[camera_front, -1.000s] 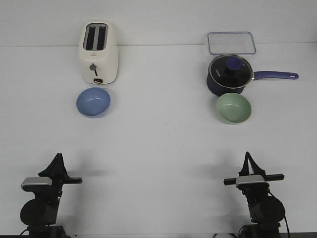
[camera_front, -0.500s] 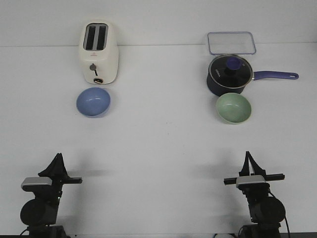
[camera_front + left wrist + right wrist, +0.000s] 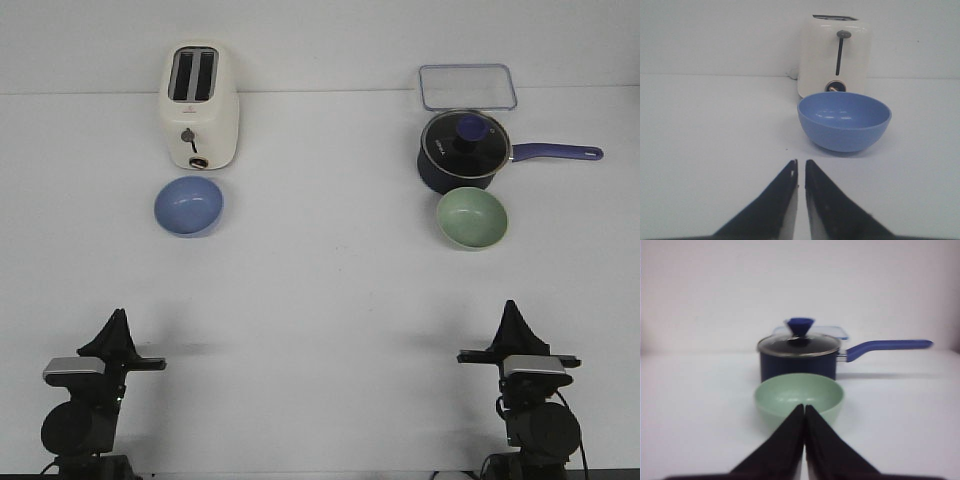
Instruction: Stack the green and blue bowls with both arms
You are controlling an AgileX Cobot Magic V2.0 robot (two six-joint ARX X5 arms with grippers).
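Observation:
The periwinkle blue bowl [image 3: 189, 206] sits upright on the white table just in front of the toaster; it also shows in the left wrist view [image 3: 844, 121]. The pale mint green bowl [image 3: 472, 218] sits upright in front of the navy saucepan; it also shows in the right wrist view [image 3: 799, 395]. My left gripper [image 3: 118, 318] hovers near the table's front left, shut and empty, well short of the blue bowl [image 3: 801, 163]. My right gripper [image 3: 512, 308] is in the air at the front right, shut and empty, pointing at the green bowl [image 3: 804, 407].
A cream toaster [image 3: 201, 105] stands at the back left. A dark navy saucepan [image 3: 464, 151] with a glass lid stands at the back right, its handle pointing right. A clear plastic container [image 3: 467, 86] lies behind it.
My right gripper has risen slightly and turned a little. The left arm and both bowls have not moved.

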